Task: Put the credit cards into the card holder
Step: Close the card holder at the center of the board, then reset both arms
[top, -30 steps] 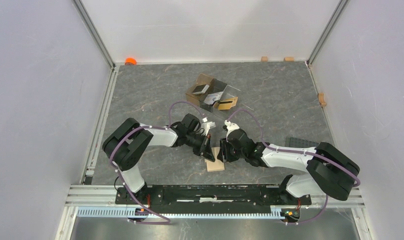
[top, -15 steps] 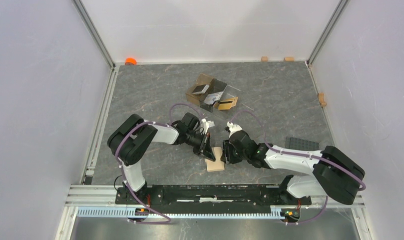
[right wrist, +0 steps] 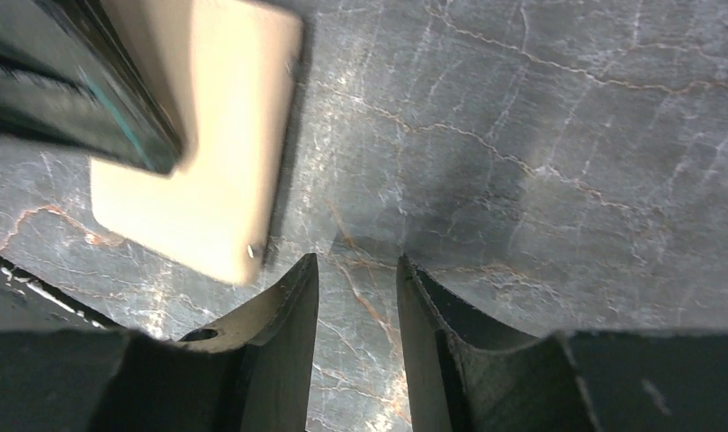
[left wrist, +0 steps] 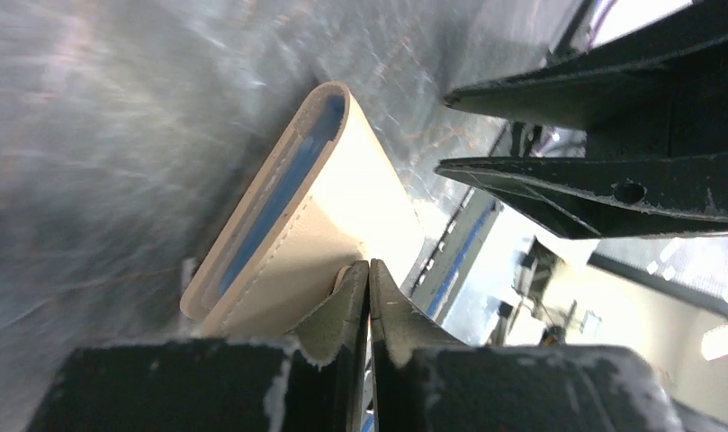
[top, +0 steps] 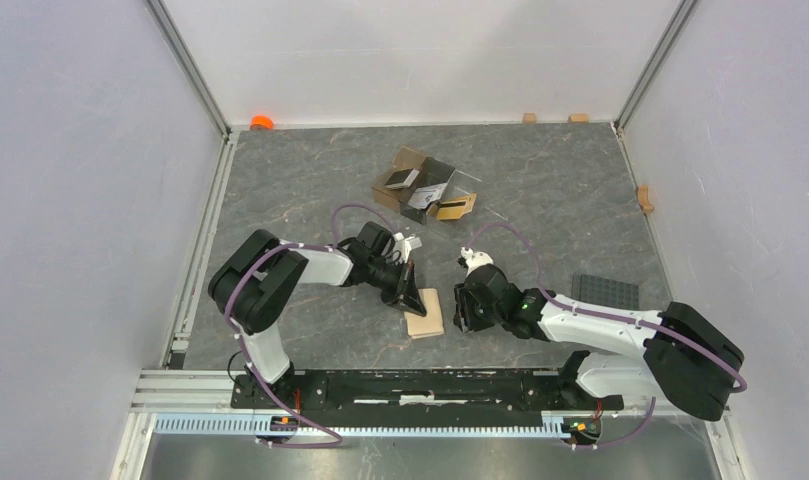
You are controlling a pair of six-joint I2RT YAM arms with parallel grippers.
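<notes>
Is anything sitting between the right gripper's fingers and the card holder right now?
Nothing visible does. Only bare table lies between the right gripper and the card holder. The left gripper is at the holder's other side, out of that gap.

Tan card holder (top: 424, 314), folded shut, lying flat, credit cards (top: 401, 179) well apart.

The card holder (top: 424, 313) lies on the table (top: 310, 190). The left gripper (top: 411, 299) is at its left edge and the right gripper (top: 460, 314) just to its right. The divided box (top: 450, 182) lies well behind it, with credit cards (top: 402, 178) inside.
</notes>
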